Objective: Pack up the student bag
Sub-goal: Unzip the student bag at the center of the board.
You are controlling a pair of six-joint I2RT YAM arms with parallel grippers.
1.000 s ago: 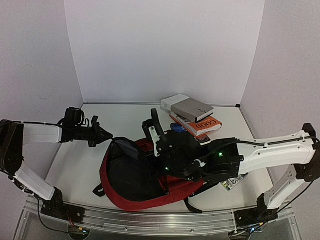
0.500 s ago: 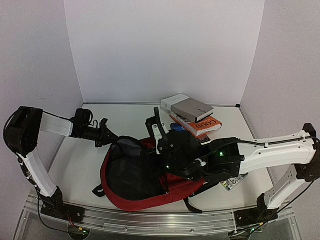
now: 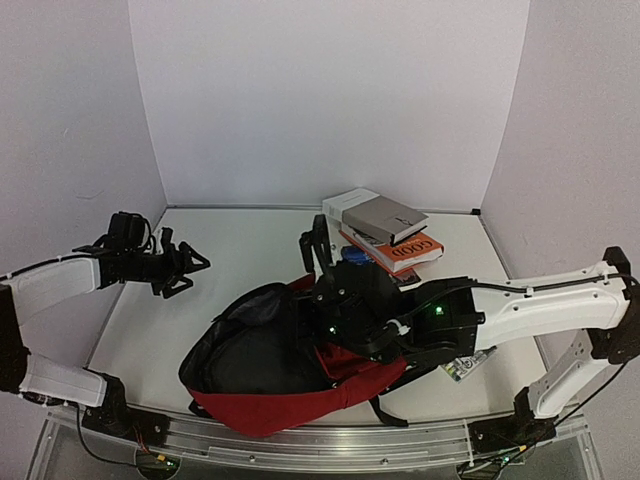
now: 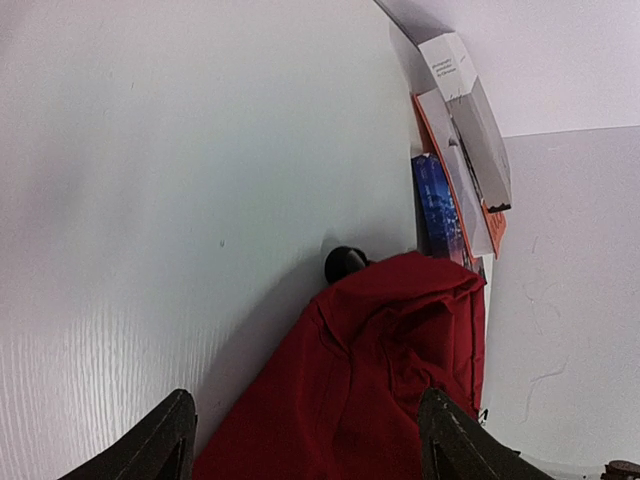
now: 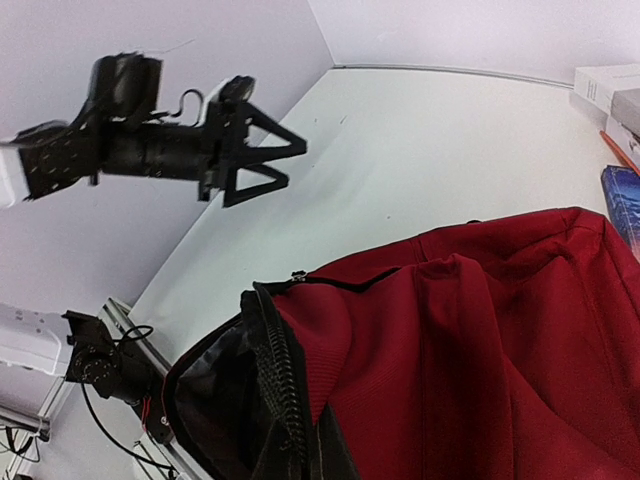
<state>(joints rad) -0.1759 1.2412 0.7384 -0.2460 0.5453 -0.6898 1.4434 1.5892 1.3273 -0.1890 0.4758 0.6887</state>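
Student bag [image 3: 270, 390] is found on the table [image 3: 250, 235], just beside the book stack [image 3: 385, 235], on its near side. Right tool [image 5: 300, 462] is pinched fully closed on the bag's zipper edge. Left tool [image 3: 197, 276] is spread wide and empty, well left of the stack.

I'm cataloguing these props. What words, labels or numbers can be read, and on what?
"GOOD": on the orange book cover.
White box: small print on its end, too small to read.
Pack of markers beside the backpack: print blurred, unreadable.
The backpack itself: no lettering seen.
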